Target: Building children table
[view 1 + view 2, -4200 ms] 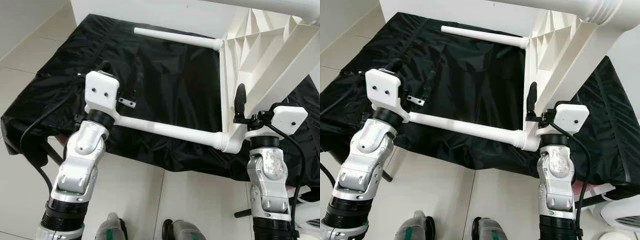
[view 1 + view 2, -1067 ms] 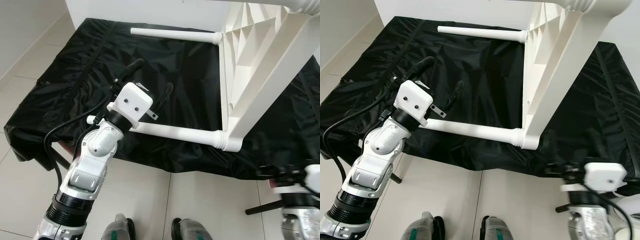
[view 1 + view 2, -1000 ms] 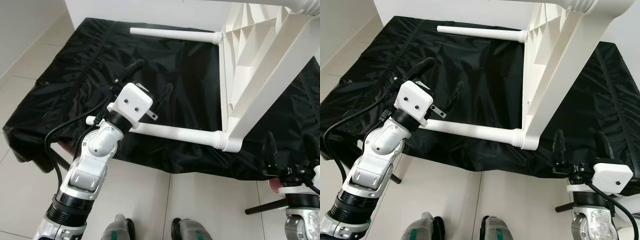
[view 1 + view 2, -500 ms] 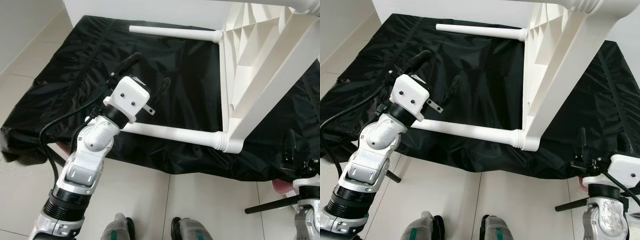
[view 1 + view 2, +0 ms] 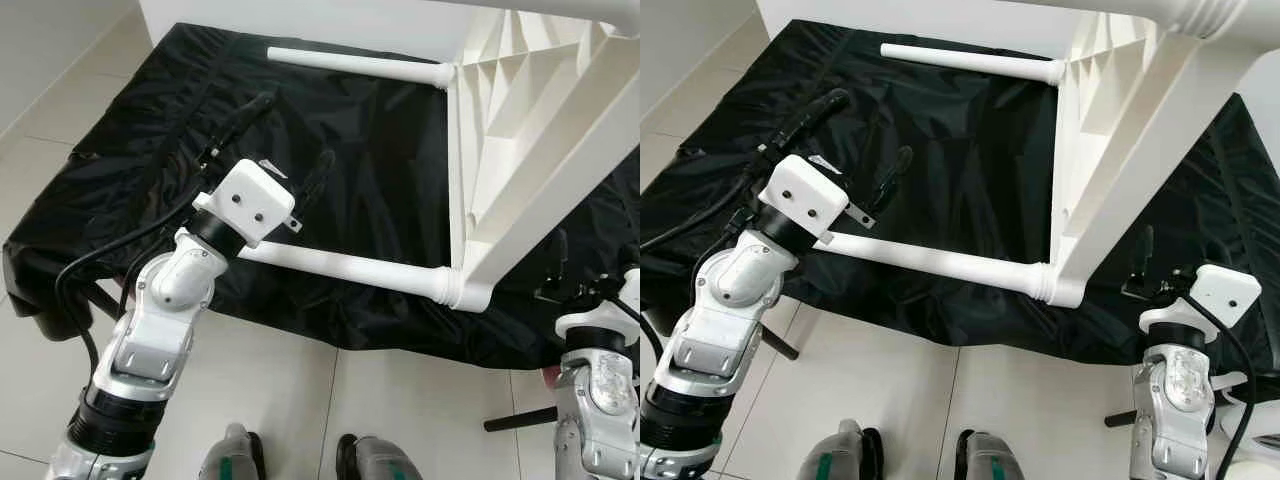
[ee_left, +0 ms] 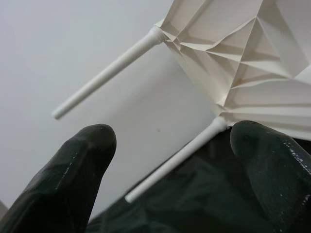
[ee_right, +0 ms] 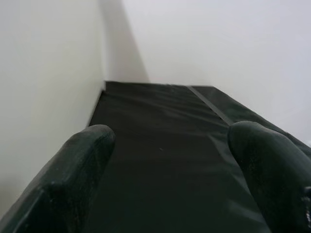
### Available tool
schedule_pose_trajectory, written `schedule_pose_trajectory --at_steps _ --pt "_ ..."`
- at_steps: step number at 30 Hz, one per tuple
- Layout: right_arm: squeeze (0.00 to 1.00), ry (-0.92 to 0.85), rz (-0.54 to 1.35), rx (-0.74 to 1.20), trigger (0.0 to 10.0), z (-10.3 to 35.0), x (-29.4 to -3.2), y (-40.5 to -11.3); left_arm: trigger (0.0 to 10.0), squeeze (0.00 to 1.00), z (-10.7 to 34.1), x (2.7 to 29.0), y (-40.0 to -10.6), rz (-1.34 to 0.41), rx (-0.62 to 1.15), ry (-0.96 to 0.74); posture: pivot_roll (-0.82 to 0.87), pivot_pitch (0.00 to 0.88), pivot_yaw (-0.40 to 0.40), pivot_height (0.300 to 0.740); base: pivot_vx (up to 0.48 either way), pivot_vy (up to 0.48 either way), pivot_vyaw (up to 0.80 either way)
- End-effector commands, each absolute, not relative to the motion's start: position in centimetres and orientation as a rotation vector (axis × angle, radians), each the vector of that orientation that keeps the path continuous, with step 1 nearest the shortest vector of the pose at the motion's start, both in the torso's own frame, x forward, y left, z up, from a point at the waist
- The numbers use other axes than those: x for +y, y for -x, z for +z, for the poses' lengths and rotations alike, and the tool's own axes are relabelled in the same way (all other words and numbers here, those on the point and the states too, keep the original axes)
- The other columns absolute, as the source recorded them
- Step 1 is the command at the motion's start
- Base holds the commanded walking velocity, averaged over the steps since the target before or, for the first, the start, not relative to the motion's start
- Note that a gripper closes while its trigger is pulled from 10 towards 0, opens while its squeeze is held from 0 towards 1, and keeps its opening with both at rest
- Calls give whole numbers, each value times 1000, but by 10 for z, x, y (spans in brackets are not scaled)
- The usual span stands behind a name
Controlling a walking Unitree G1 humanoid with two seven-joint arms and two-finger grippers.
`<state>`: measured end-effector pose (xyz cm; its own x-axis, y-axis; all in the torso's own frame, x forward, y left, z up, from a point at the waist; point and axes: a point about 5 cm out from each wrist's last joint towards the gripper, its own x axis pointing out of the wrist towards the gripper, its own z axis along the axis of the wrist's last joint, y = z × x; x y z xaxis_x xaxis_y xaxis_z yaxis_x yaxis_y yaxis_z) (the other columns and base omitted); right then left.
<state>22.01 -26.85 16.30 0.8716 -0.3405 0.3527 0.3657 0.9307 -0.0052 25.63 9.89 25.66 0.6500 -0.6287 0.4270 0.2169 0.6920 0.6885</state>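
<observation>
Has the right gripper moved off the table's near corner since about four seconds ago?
Yes. The right gripper then sat against the white table's near corner; now it hangs lower and out to the robot's right, over the black sheet's edge, fingers open.

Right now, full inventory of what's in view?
children's table: one, white plastic, lying on its side on the cover, ribbed underside facing left.
table legs: four fitted, white; near leg along the cover's front edge, far leg at the back.
cover: one, black, draped over a low platform.
floor tiles: pale, in front of the platform.
left pincer: open, above the cover just past the near leg, holding nothing.
right pincer: open, at the cover's front right, right of the table corner.
robot feet: two, at the bottom edge.
</observation>
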Motion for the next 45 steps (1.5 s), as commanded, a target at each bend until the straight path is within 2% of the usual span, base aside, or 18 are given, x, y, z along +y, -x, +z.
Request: schedule_pose_trajectory --at_steps 1,3,7,9,15,19,29,33,45 --pt "0 66 -420 -330 10000 156 -275 -220 10000 0 267 94 -248 -525 -778 -730 13 111 -56 740 0 0 0" --pt "0 54 -444 -326 10000 154 -278 -223 10000 0 272 96 -246 -476 -817 -818 17 114 -57 740 0 0 0" --pt "0 46 -446 -323 10000 153 -277 -226 10000 0 276 99 -246 -402 -854 -884 20 117 -60 740 0 0 0" --pt "0 45 -446 -321 10000 152 -276 -231 10000 0 273 102 -243 -320 -890 -996 27 126 -67 740 0 0 0" --pt "0 48 -442 -319 10000 151 -277 -237 10000 0 272 108 -237 -200 -932 -1098 37 129 -75 740 0 0 0" --pt "0 52 -431 -311 10000 149 -279 -245 10000 0 282 118 -228 -7 -1015 -1190 52 127 -84 740 0 0 0" --pt "0 45 -424 -306 10000 145 -277 -252 10000 0 296 128 -221 156 -1078 -1241 72 125 -82 740 0 0 0" --pt "0 32 -418 -287 10000 136 -273 -255 10000 0 315 134 -212 293 -1171 -1285 79 125 -80 740 0 0 0" --pt "0 28 -428 -270 10000 128 -273 -260 10000 0 333 135 -214 349 -1270 -1302 87 108 -69 740 0 0 0"
